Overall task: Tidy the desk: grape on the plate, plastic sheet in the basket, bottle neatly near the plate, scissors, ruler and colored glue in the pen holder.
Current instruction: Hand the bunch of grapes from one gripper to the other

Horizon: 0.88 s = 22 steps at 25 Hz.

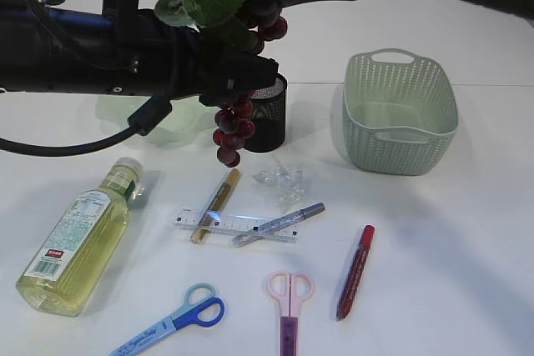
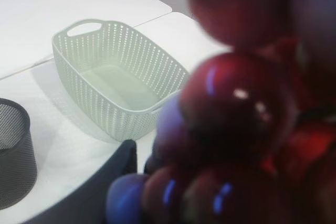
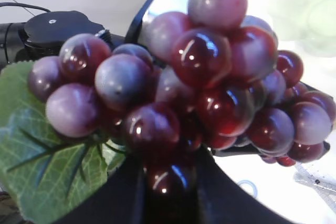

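On the left of the white desk the clear plastic bottle of yellow liquid (image 1: 79,239) lies on its side, and to its right the blue-handled scissors (image 1: 179,320), the clear ruler (image 1: 235,225) under a gold pen and a silver pen, the pink-handled scissors (image 1: 289,302) and the red glue stick (image 1: 355,271) all lie flat. Above them, held in the air between my two arms in front of the black mesh pen holder (image 1: 271,112), hangs the bunch of dark red grapes with a green leaf (image 1: 234,129): my right gripper (image 3: 170,192) is narrowly clamped on it, while my left gripper (image 2: 118,177) sits right against the berries and I cannot tell whether its jaws grip them. Further right the crumpled clear plastic sheet (image 1: 282,178) lies on the desk, and the pale green woven basket (image 1: 400,112) stands at the far right.
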### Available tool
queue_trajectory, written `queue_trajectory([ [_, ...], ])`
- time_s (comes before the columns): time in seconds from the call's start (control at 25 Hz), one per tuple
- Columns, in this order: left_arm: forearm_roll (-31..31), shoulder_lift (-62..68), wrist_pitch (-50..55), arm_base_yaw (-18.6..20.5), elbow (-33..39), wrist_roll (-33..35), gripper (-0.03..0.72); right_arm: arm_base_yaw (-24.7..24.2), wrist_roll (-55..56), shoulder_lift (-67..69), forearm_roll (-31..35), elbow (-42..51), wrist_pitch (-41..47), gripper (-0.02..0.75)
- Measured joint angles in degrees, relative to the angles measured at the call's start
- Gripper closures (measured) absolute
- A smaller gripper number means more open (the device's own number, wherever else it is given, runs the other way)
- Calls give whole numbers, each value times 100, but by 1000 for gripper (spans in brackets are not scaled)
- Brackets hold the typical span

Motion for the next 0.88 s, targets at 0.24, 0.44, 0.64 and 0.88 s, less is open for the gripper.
queue_trajectory([
  [0.24,0,13,38,0,0,-32,496,0,-12,0,-135,0,-9,594],
  [0.44,0,13,89,0,0,-35,512,0,-12,0,-315,-12,-72,594],
  [0.64,0,-20,136,0,0,-109,514,0,-14,0,-525,-12,-180,594],
  [0.88,0,-45,347,0,0,-158,521,0,-14,0,-586,-12,-244,594],
])
